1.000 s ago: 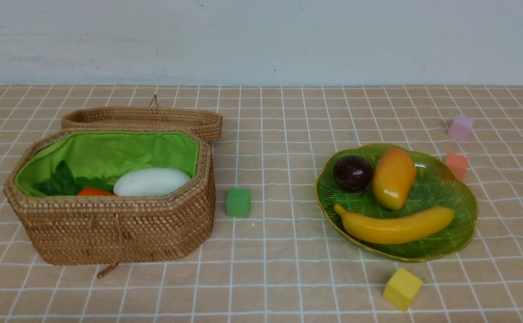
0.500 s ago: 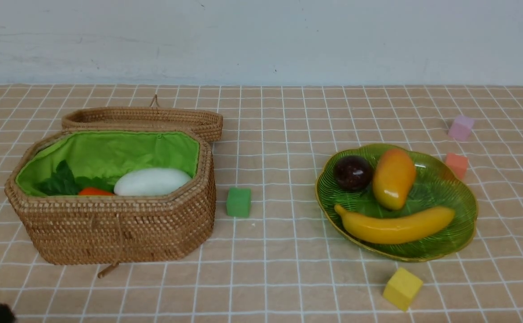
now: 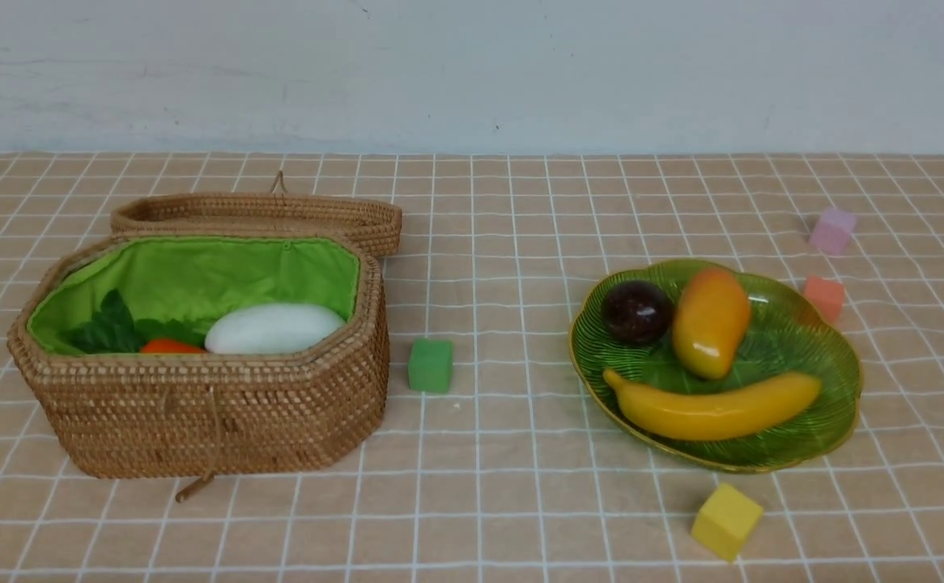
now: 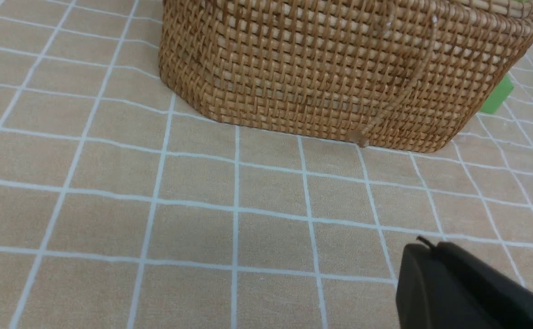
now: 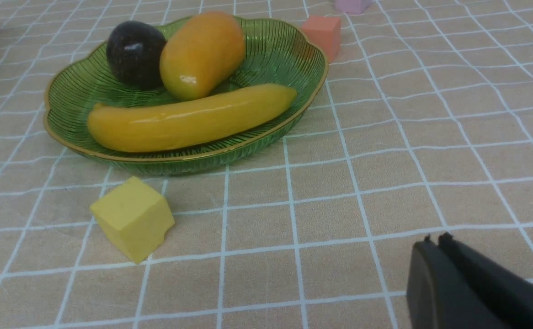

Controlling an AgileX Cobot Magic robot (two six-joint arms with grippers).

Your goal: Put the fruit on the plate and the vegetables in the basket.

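Two big things share the checked table point(image 3: 520, 453): a brown wicker basket point(image 3: 197, 405) on the left and a green glass plate point(image 3: 832, 364) on the right, well apart. The basket stands open, its lid point(image 3: 261, 212) lying flat behind it, and its green lining shows inside. In it lie a white radish point(image 3: 274, 328) and, just beside that, a sliver of orange carrot point(image 3: 171, 346) with dark green leaves point(image 3: 112, 328) toward the left end; whatever else is in there is hidden by the near wall. On the plate a long yellow banana point(image 3: 711, 409) lies along the near side, an orange-yellow mango point(image 3: 711, 322) rests behind it and touches it, and a dark purple mangosteen point(image 3: 636, 312) sits beside the mango on its left. Four small cubes lie loose on the table: a green cube point(image 3: 430, 365) between basket and plate, a yellow cube point(image 3: 725, 521) just in front of the plate, an orange-pink cube point(image 3: 824, 296) against the plate's far right rim, and a pale purple cube point(image 3: 832, 230) beyond that. The left hand point(image 4: 424, 249) is closed and empty, low over the table in front of the basket. The right hand point(image 5: 433, 242) is also closed and empty, near the yellow cube and in front of the plate.
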